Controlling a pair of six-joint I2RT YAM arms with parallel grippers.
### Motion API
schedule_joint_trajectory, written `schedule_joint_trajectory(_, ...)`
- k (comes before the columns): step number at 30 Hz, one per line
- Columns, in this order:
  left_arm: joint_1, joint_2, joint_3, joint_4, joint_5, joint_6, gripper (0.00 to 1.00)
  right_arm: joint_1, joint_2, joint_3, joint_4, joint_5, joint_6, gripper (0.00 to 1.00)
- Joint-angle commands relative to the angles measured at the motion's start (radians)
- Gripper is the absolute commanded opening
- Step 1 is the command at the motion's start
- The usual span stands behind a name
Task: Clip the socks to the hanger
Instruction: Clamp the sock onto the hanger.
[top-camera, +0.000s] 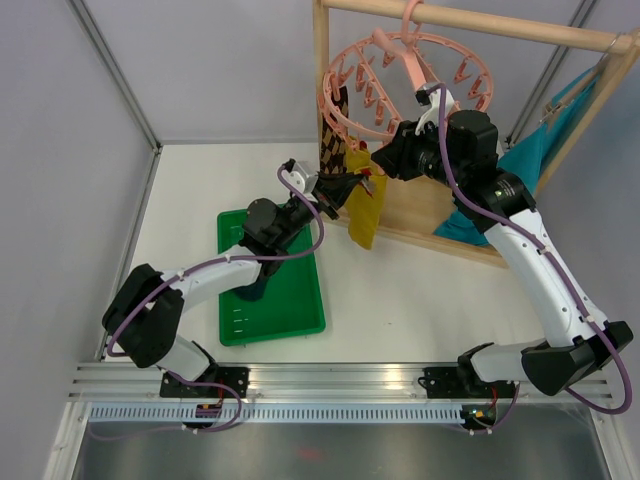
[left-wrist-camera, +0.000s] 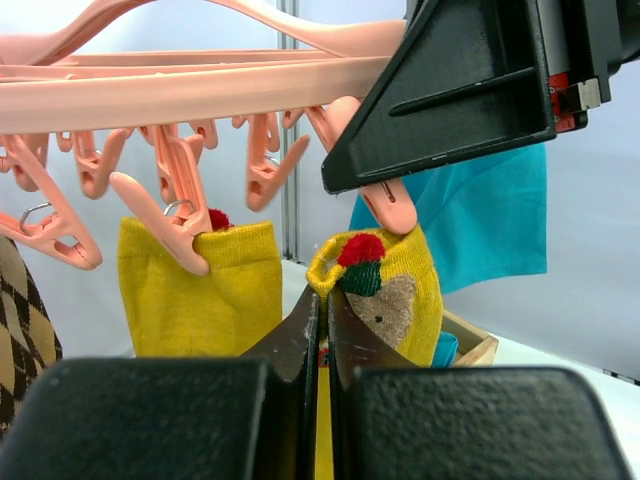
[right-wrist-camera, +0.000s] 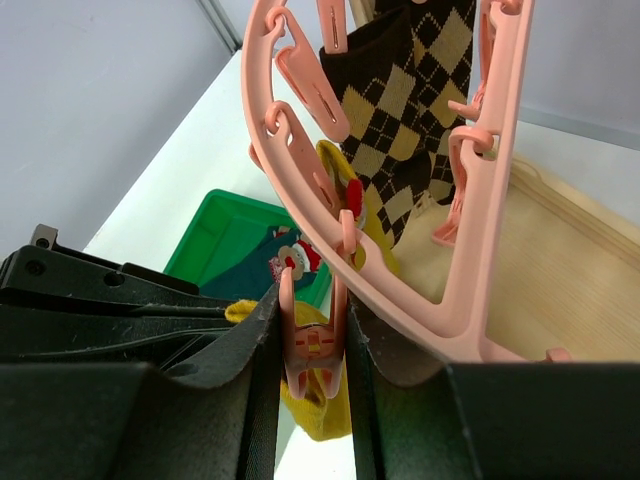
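Left gripper (left-wrist-camera: 319, 312): jaws pinched narrow on a mustard knit sock (left-wrist-camera: 420, 290), with the fabric running down between the fingers. The cuff stands at 12–1 o'clock just above the fingertips. It is soft ribbed knit with a brown figure and a red pom on it.

Right gripper (right-wrist-camera: 308, 300): fingers squeezed onto a pink clip (right-wrist-camera: 312, 355), glossy moulded plastic with a flat paddle shape. From the left wrist, that clip sits at 1 o'clock of the fingertips, right at the held cuff. Can't tell if its tip is biting the fabric or just touching.

The hanger (left-wrist-camera: 180, 95) is a rigid pink plastic ring with crossbars, its clips dangling on small plastic loops. It hangs from the wooden rack (top-camera: 480, 22) at 12 o'clock in the top view.

A second yellow sock (left-wrist-camera: 200, 300) is already clipped, at 10 o'clock of the left fingertips. An argyle sock (right-wrist-camera: 400, 100), brown and tan diamonds, hangs further around the ring.

A teal sock (right-wrist-camera: 283, 255) with a red-white figure lies in the green plastic tray (top-camera: 285, 305), at 7 o'clock of the left gripper in the top view and well apart from it.

Hidden:
- The right gripper body blocks the upper part of the clip from the left wrist.
- The lower part of the held sock is cut off behind the left fingers.
- The teal cloth (left-wrist-camera: 490, 220) is only partly visible behind.
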Motion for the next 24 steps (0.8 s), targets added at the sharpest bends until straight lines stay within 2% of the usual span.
schedule_joint_trajectory(1,0.012,-0.027,0.010,0.076,0.030,-0.048,0.02,-0.009,-0.005,0.010,0.122,-0.032,-0.002,0.00)
schedule_joint_trajectory(24,0.012,0.022,0.065,0.076,0.011,-0.082,0.02,-0.013,-0.017,-0.019,0.144,-0.088,0.041,0.00)
